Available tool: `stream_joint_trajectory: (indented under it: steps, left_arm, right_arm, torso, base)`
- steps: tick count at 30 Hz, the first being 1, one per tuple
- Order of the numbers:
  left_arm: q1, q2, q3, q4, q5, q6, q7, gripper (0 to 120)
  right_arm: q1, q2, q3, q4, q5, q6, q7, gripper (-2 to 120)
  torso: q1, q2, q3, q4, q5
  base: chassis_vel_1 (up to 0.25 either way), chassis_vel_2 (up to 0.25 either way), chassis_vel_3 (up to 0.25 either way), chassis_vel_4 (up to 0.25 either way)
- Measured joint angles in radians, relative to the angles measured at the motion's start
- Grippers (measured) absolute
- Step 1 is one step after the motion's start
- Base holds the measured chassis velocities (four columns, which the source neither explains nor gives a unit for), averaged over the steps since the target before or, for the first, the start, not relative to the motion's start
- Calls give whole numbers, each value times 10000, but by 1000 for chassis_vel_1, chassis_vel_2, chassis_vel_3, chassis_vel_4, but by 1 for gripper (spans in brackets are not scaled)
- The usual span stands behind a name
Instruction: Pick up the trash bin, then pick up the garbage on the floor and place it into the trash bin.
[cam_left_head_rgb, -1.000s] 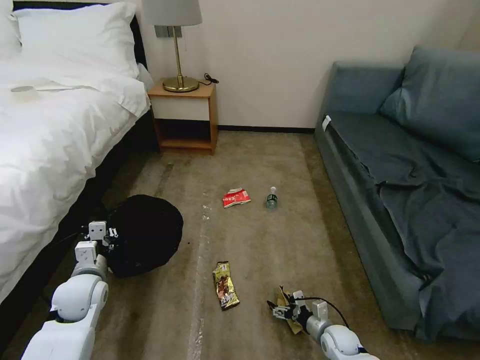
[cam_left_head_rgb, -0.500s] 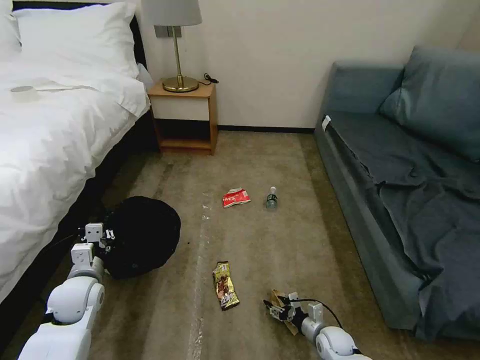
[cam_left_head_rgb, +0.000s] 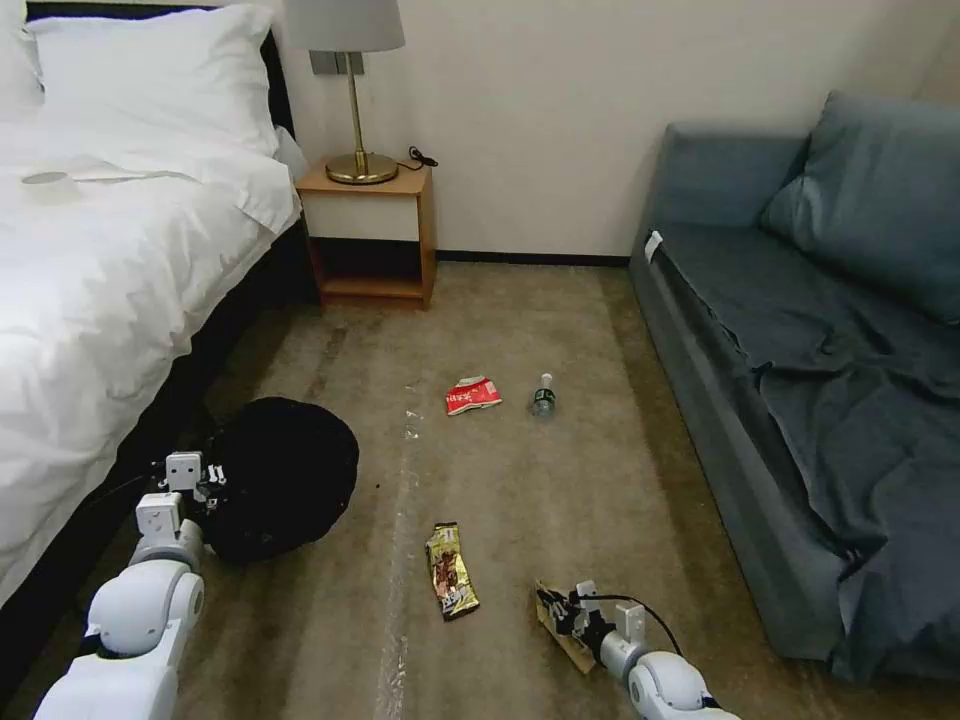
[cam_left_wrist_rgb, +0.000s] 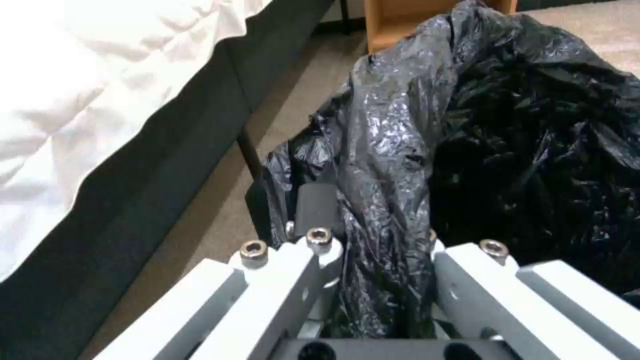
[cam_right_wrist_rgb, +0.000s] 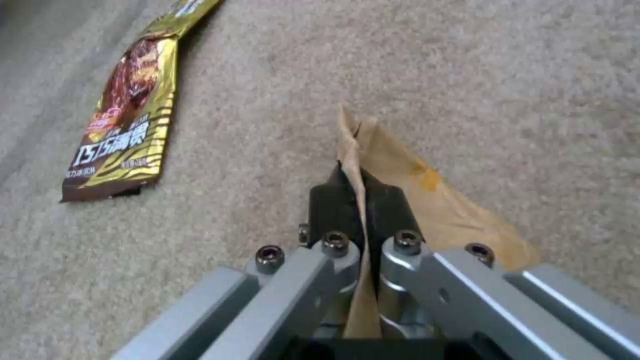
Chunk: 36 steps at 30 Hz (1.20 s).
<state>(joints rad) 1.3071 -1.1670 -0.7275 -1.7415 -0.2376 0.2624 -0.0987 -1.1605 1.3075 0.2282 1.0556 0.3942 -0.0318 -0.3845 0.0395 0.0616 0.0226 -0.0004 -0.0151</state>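
Left pincer (cam_left_wrist_rgb: 363, 227) clamped on the liner at the rim of the bin (cam_left_head_rgb: 283, 475) — bin just ahead of it, beside the bed (cam_left_head_rgb: 90, 290). Right pincer (cam_right_wrist_rgb: 360, 192) low over the carpet (cam_left_head_rgb: 500, 480), closed on the paper bag (cam_right_wrist_rgb: 400, 180) — bag pinched between the fingers (cam_right_wrist_rgb: 393, 205). Wrapper (cam_left_head_rgb: 450, 570) flat on the carpet just left of that pincer. Packet (cam_left_head_rgb: 472, 395) and bottle (cam_left_head_rgb: 543, 396) well ahead, side by side, apart.
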Motion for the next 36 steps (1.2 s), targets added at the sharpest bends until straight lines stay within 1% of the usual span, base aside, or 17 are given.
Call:
stream_joint_trajectory:
  steps: [14,17,20,23,26,27,29,32,34,35,36]
  left_arm:
    - [290,-28,0,-352,66,-25,7,4]
    - [348,-64,57,-451,91,-30,7,4]
    - [355,-71,101,-454,120,-35,7,4]
    - [341,-146,333,-460,284,-48,-1,4]
    - [323,-180,395,-468,316,-49,-5,4]
    - [297,-222,488,-469,366,-49,-17,4]
    - [245,-328,667,-466,453,-74,-24,4]
    - [236,-350,701,-455,476,-87,-25,4]
    - [199,-516,910,-320,671,-200,-28,4]
    - [199,-516,910,-320,671,-200,-28,4]
    - [183,-636,1009,-239,769,-246,-14,4]
  right_arm:
    - [-233,-176,213,571,98,22,9,0]
    - [-229,-282,229,1056,239,62,18,0]
    - [-185,-332,173,1224,373,135,22,0]
    - [267,-690,-249,2153,1092,117,34,0]
    - [431,-807,-338,2353,1267,40,56,0]
    - [623,-948,-516,2623,1510,-49,105,0]
    - [1085,-1253,-828,3005,1935,-128,226,0]
    - [1149,-1294,-873,3041,1987,-133,236,0]
    - [1537,-1545,-1082,3235,2294,-141,266,0]
    - [1537,-1545,-1082,3235,2294,-141,266,0]
    - [1811,-1674,-1174,3371,2524,-146,271,0]
  torso:
    - [0,-1,0,0,-1]
    - [0,-1,0,0,0]
    - [0,-1,0,-1,0]
    - [0,-1,0,2,-1]
    - [0,0,0,3,-2]
    - [0,-1,1,0,0]
    - [0,-1,0,1,-3]
    - [0,0,0,1,-3]
    - [1,0,1,0,2]
    - [1,0,1,0,2]
    - [0,-1,0,-1,-5]
  base:
    - [0,0,0,0]
    - [0,0,0,0]
    - [0,0,0,0]
    - [0,0,0,0]
    - [0,0,0,0]
    - [0,0,0,0]
    - [0,0,0,0]
    - [0,0,0,0]
    - [0,0,0,0]
    - [0,0,0,0]
    - [0,0,0,0]
